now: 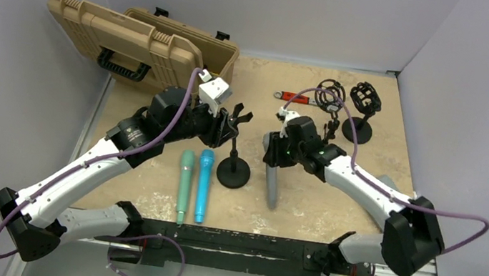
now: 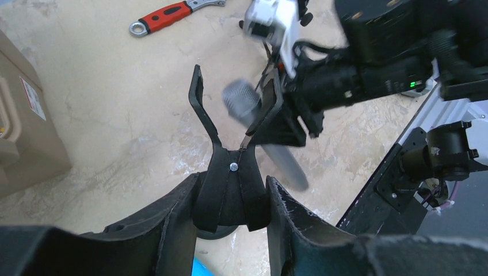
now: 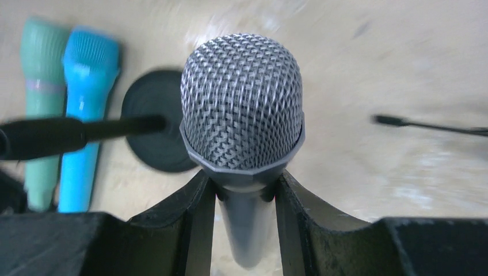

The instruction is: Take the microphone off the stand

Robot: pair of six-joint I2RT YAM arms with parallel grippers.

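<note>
The right tool (image 3: 244, 181) was clenched on the grey microphone with the silver mesh head (image 3: 241, 103). Its two fingers (image 3: 184, 221) pinched the handle just below the head, which rose above the fingertips. From overhead, the handle reached from this tool toward the near edge of the beige speckled surface (image 1: 258, 75). Whether its end touched that surface could not be told.

The left tool (image 2: 230, 184) was closed tightly around the stem of the black Y-shaped plastic clip (image 2: 227, 144). The clip topped the black microphone stand with the round base (image 1: 233, 172), and its two prongs spread open away from the fingertips. The grey microphone sat to the right of the left tool, past the clip's right prong. In the overhead view it was apart from the clip and gripped only by the right tool.

To the left of the right tool, beyond the stand's base, a sky-blue microphone (image 3: 86, 98) and a teal-green microphone (image 3: 40, 86) lay side by side. Behind the left tool stood a tan hard plastic case with a black handle (image 1: 147, 41). Beyond the right tool lay a red-handled wrench (image 1: 298, 96), with two black cage-like mounts on thin stands (image 1: 366, 97) to its right.
</note>
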